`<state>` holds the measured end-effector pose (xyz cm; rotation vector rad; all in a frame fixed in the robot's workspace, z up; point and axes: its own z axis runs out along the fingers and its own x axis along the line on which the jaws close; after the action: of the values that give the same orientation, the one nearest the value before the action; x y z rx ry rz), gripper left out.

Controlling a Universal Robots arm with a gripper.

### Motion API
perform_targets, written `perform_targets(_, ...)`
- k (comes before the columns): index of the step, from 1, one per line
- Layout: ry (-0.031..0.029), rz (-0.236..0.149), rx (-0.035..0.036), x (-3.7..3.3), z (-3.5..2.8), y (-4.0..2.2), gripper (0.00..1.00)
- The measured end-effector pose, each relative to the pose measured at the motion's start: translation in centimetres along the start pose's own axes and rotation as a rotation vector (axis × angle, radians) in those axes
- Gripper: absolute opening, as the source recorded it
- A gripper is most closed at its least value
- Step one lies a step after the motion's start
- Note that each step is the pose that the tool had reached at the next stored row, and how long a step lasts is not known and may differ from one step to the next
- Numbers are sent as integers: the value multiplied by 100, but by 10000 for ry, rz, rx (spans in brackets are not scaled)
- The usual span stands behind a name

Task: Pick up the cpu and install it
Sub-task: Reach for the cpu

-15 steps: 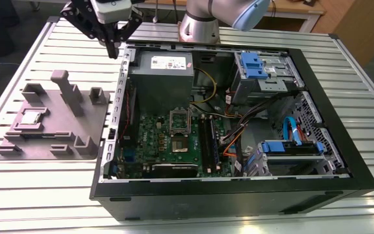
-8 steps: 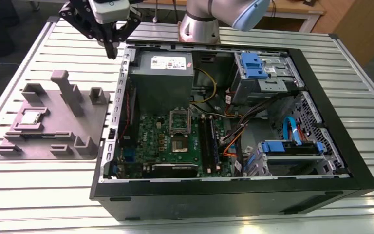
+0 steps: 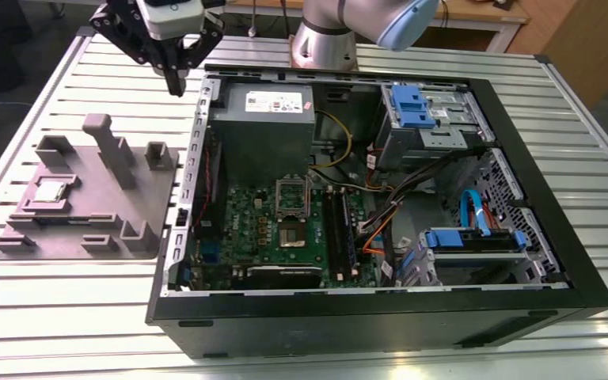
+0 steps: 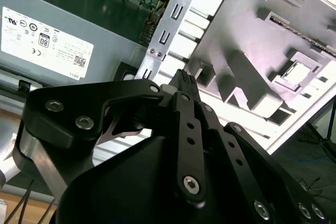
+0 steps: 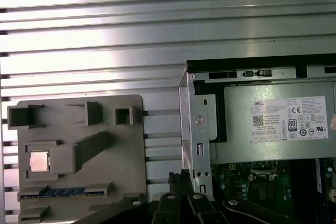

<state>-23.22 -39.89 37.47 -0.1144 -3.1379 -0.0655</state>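
Tool (image 3: 177, 85): fingers drawn together, nothing between them. It hangs high over the tabletop (image 3: 82, 317) by a corner of the open computer case (image 3: 389, 326), near the power supply (image 3: 265, 119).

Cpu (image 3: 51, 192): lies flat in a square recess of the grey fixture tray (image 3: 124, 237), on the exterior view's left of the case. Well apart from the tool, untouched, not yet picked.

Step in hand, as I judge it: the reach to the cpu. To do it well:
- spread the fingers before coming down
- centre the tool over the chip, square to its edges
- descend straight, clear of the tray's upright posts
- take the chip by its edges, level, with light force

Views: the exterior view gives the socket (image 3: 289, 234) on the motherboard (image 3: 243, 229), which appears open and vacant, plus the tool's height. The first wrist view looks straight down on the cpu (image 5: 39, 161) and tool (image 5: 178, 177), so the sideways offset reads plainly. The second wrist view gives the tool (image 4: 185, 80) close up, fingers meeting
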Motion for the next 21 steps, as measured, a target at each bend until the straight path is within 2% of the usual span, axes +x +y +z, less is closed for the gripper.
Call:
perform_targets(4, 42, -131, 5, 38, 8, -3, 10)
perform_targets(6, 44, -156, 4, 63, 8, -4, 10)
perform_targets(21, 43, -158, 4, 97, 9, -6, 10)
